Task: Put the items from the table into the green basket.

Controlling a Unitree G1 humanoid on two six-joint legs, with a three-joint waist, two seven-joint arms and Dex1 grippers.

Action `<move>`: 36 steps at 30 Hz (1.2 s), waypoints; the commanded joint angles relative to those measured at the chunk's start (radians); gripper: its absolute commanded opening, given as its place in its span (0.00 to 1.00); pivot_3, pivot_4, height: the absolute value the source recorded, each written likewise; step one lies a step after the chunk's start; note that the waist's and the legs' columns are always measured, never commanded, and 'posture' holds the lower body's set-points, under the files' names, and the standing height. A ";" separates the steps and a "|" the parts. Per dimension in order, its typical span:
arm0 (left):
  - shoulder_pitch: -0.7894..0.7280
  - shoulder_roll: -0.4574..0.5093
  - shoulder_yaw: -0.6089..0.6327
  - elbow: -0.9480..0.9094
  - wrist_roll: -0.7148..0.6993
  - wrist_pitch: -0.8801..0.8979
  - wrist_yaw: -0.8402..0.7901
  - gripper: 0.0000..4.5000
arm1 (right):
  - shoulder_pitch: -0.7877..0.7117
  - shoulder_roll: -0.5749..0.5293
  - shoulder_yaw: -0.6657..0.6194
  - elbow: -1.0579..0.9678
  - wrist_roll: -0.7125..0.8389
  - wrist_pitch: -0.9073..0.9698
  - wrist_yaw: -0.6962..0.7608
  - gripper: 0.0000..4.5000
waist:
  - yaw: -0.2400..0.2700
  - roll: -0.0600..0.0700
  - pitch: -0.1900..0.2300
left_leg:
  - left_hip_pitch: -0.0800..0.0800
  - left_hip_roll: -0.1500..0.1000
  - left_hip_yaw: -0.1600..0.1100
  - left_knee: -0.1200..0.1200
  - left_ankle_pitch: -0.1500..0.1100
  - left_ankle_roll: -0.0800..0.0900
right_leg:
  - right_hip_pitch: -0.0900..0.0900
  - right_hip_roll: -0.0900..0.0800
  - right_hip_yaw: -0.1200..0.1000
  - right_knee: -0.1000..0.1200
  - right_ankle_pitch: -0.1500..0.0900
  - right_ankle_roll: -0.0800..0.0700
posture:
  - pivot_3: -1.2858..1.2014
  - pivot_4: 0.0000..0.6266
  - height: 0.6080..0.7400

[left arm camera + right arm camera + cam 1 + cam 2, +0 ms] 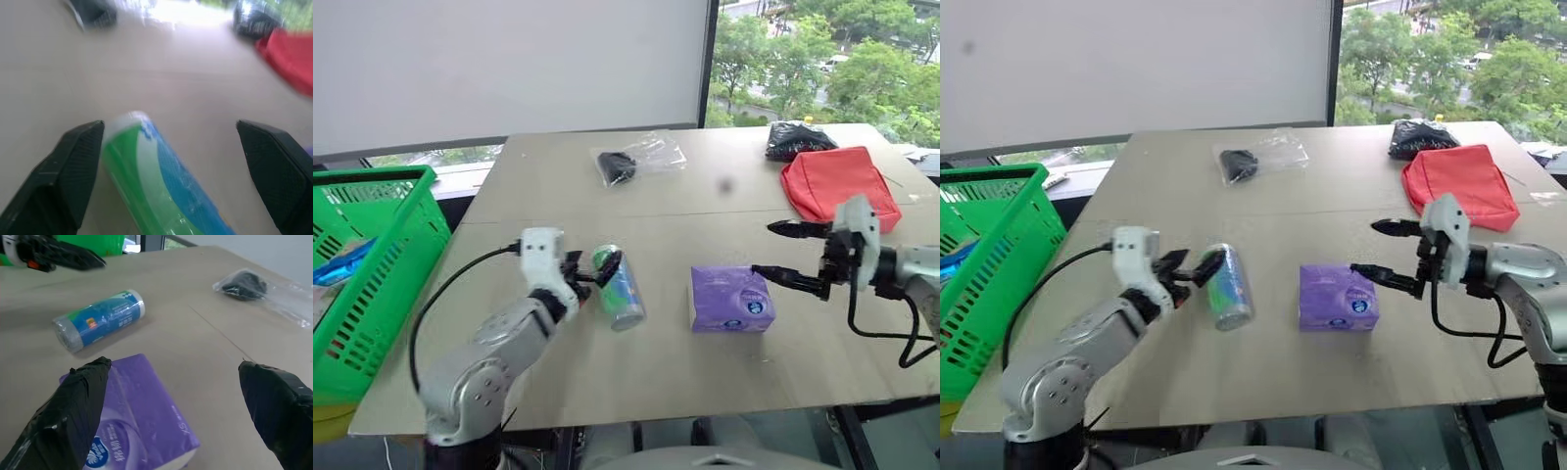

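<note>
The green-and-white can (619,287) with blue marks lies on its side on the beige table (685,392), left of centre. My left gripper (590,271) is open at the can's far end; in the left wrist view the can (156,181) lies between the fingers (73,171), close to one of them. The purple tissue pack (732,299) with a blue label lies flat to the right of the can. My right gripper (764,249) hovers open just right of the pack and slightly above it. The green basket (372,264) stands off the table's left edge.
A clear plastic bag holding a black item (636,159), a black bag (798,139) and a red pouch (837,184) lie on the far half of the table. Something blue (342,262) lies inside the basket. A thin seam crosses the tabletop.
</note>
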State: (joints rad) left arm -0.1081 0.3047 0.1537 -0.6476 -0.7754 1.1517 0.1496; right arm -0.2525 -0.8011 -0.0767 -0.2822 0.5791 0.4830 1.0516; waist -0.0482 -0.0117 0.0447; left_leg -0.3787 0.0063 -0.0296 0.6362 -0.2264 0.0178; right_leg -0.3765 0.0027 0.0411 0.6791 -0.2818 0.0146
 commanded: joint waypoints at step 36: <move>-0.072 -0.460 0.142 0.115 0.359 0.463 0.358 0.31 | -0.103 -0.088 0.086 -0.201 0.024 0.197 -0.008 1.00 | -0.079 0.005 -0.018 | 0.018 -0.003 0.000 -0.004 -0.004 -0.004 | 0.017 -0.001 0.001 -0.006 -0.003 -0.003 | 0.46 0.03 1.00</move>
State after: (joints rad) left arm -0.2432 -0.0750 0.2745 -0.6062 -0.4954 1.5645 0.4450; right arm -0.3385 -0.8947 0.0201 -0.4848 0.6047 0.7038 1.0400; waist -0.1274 -0.0065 0.0270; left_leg -0.3605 0.0034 -0.0297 0.6320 -0.2304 0.0136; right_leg -0.3591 0.0018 0.0416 0.6729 -0.2847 0.0118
